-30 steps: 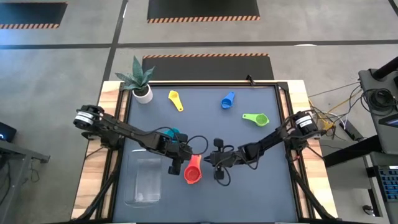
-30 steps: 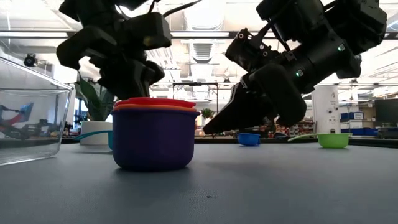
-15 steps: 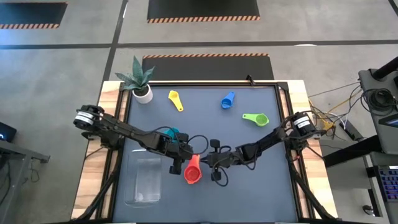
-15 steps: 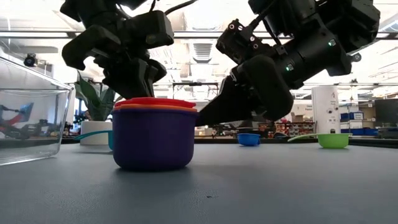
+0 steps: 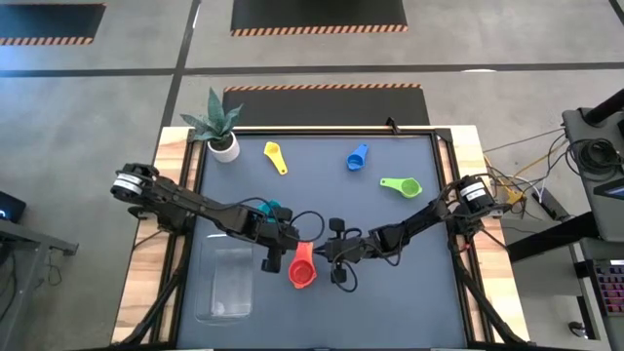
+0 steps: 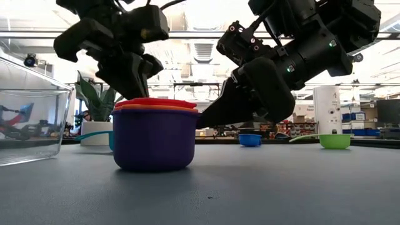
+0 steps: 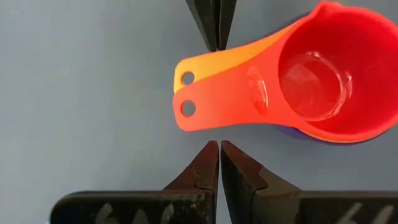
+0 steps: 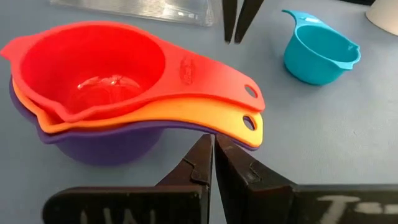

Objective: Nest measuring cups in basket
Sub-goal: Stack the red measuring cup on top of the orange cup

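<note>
A red cup sits in an orange one, and that in a purple one; the stack (image 5: 302, 267) (image 6: 153, 137) stands on the mat with its handles (image 7: 211, 93) pointing to the far edge. My left gripper (image 5: 281, 250) (image 7: 215, 94) is shut above the handle ends, clear of them. My right gripper (image 5: 328, 252) (image 8: 222, 90) is shut, level at the stack's right, its fingertips beside the handles. The teal cup (image 5: 271, 208) (image 8: 317, 53) stands just beyond. The yellow (image 5: 276, 156), blue (image 5: 357, 157) and green (image 5: 402, 185) cups lie farther off. The clear basket (image 5: 226, 283) (image 6: 31, 125) sits near left. My right gripper comes in level from the table's right with its shut fingertips pointing at the stacked handles (image 8: 242, 115). One fingertip (image 8: 208, 149) lies right at the purple handle's edge; I cannot tell whether it touches. The stack stands upright on the mat.
A small white pot with a spiky plant (image 5: 219, 127) stands at the far left corner. The mat's raised frame (image 5: 441, 195) runs along its sides. Cables hang from both wrists over the middle of the table.
My right gripper has moved slightly toward the table's left and a little higher, bringing its fingers in beside the stack's handles. My left gripper has risen slightly above the stack. The stack has stayed where it was.
</note>
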Tool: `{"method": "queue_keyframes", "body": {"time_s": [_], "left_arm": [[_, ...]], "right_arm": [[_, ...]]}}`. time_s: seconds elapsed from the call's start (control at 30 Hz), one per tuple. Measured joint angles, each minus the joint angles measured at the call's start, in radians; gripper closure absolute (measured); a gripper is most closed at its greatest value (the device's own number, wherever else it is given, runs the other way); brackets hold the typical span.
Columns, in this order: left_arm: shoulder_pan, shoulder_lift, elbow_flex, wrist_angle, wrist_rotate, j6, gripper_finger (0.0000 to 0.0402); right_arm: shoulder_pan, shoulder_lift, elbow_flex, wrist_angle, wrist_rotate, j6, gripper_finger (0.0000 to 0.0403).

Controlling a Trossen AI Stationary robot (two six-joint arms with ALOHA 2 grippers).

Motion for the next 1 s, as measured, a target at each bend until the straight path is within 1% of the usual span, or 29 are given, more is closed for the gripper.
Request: {"method": "queue_keyframes", "body": {"time_s": [0.3,0.5,0.67,1.0], "left_arm": [[-0.003,0.066,-0.002,0.061,0.008,0.0,0.0402],[-0.003,0.068,0.002,0.075,0.008,0.001,0.0402],[-0.003,0.071,0.002,0.122,0.008,0.029,0.0402],[-0.004,0.073,0.002,0.121,0.008,0.019,0.0402]], "right_arm": [[0.0,0.0,0.0,-0.017,-0.001,0.012,0.0394],[0.0,0.0,0.0,-0.022,-0.001,0.016,0.0394],[0.0,0.0,0.0,-0.022,-0.001,0.014,0.0394],[0.0,0.0,0.0,-0.021,-0.01,0.025,0.0394]]}}
